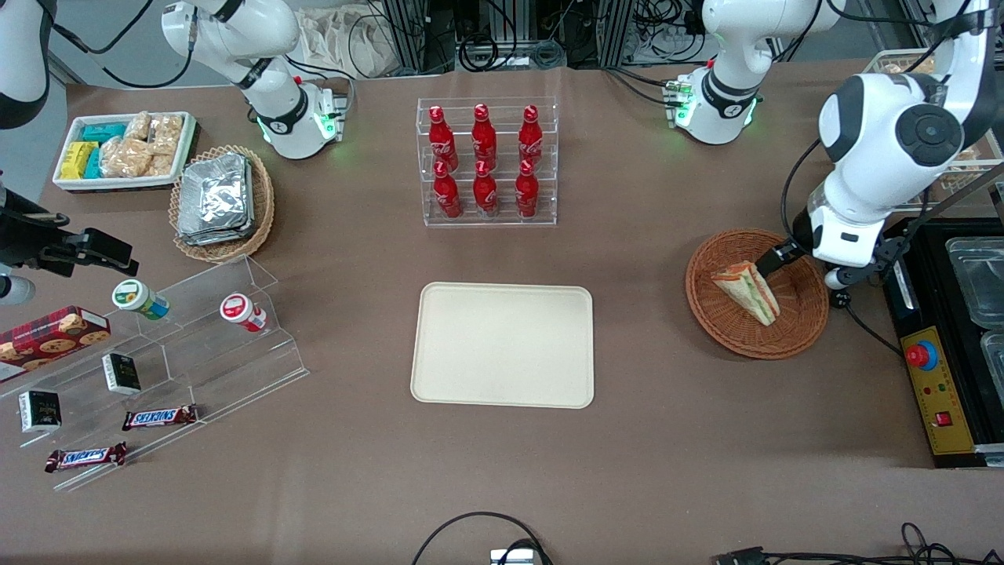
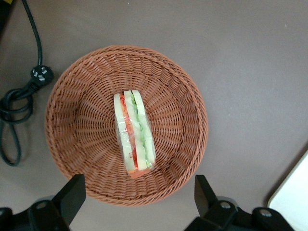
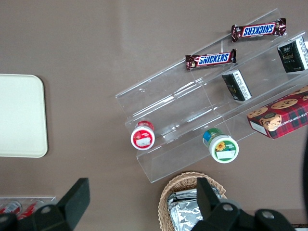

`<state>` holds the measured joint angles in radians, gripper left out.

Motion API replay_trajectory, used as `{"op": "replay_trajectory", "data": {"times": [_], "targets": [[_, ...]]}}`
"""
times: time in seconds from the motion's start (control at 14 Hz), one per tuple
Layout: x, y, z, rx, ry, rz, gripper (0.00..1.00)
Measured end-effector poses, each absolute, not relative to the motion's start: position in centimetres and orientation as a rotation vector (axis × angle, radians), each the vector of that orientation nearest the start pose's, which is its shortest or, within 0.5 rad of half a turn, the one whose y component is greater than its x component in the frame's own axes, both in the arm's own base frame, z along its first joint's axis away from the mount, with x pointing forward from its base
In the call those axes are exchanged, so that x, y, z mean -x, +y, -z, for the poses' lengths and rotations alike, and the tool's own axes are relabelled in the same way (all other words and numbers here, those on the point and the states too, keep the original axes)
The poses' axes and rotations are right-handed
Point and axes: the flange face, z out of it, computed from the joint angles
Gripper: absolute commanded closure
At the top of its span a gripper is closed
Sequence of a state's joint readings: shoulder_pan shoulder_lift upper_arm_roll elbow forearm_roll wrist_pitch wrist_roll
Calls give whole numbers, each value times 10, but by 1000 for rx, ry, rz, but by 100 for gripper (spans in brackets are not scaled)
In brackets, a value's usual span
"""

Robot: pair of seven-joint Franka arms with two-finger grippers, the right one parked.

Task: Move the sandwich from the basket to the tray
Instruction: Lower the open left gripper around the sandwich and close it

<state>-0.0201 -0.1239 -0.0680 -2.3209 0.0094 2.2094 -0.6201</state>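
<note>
— Where is the sandwich (image 1: 746, 292)?

— Lying in the reddish-brown wicker basket (image 1: 808, 318) on the brown worktop (image 1: 643, 439), toward the working arm's end, well apart from the cream tray (image 1: 503, 345), which sits bare nearer the middle.

— And the tool (image 2: 137, 190)?

— Poised above the basket's rim, fingers (image 2: 72, 192) spread wide, released, gripping nothing, the wedge between and below them.
</note>
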Motion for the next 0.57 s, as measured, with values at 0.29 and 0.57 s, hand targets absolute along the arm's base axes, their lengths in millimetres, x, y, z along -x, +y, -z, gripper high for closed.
{"op": "replay_trajectory", "data": {"times": [0.29, 0.57], "targets": [[-467, -41, -343, 3002, -928, 66, 0], [-452, -40, -308, 2990, -999, 91, 0]]}}
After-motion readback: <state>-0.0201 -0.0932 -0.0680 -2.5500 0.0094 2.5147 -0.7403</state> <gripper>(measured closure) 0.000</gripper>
